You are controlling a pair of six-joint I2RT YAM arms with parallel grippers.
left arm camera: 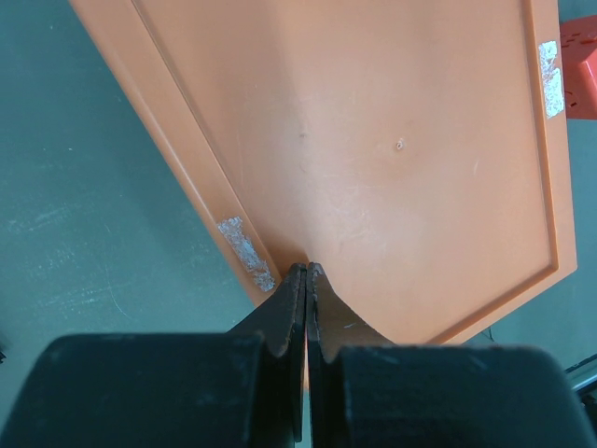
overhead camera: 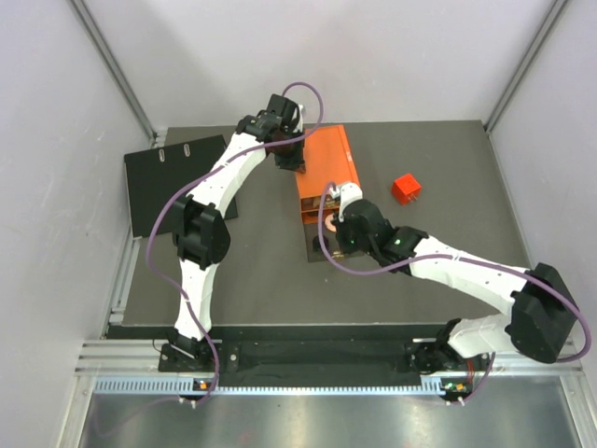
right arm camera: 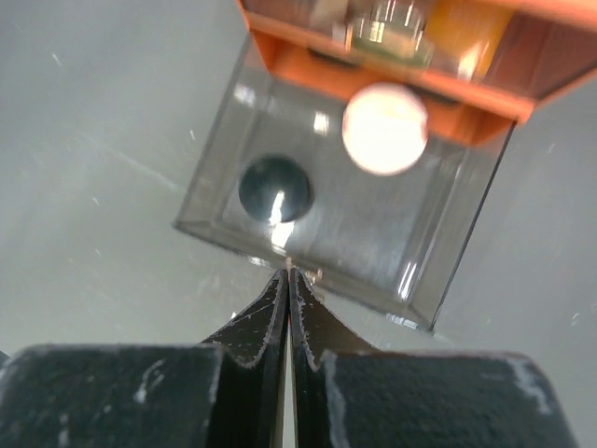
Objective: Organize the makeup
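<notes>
The large orange box (overhead camera: 322, 159) lies mid-table, and a clear drawer (right arm camera: 215, 201) is pulled out of its near end. In the drawer lie a black round disc (right arm camera: 275, 187) and a pinkish-copper round disc (right arm camera: 385, 128), which also shows from above (overhead camera: 332, 222). Blurred tan and orange-yellow items (right arm camera: 387, 28) sit inside the box above the drawer. My right gripper (right arm camera: 289, 273) (overhead camera: 328, 231) is shut, with its tips above the open drawer, holding nothing. My left gripper (left arm camera: 307, 269) (overhead camera: 291, 163) is shut, with its tips resting on the box lid (left arm camera: 373, 140) near its left edge.
A small red cube (overhead camera: 407, 189) stands right of the box and shows at the edge of the left wrist view (left arm camera: 583, 56). A black folder (overhead camera: 173, 182) lies at the far left. Walls enclose the table on three sides.
</notes>
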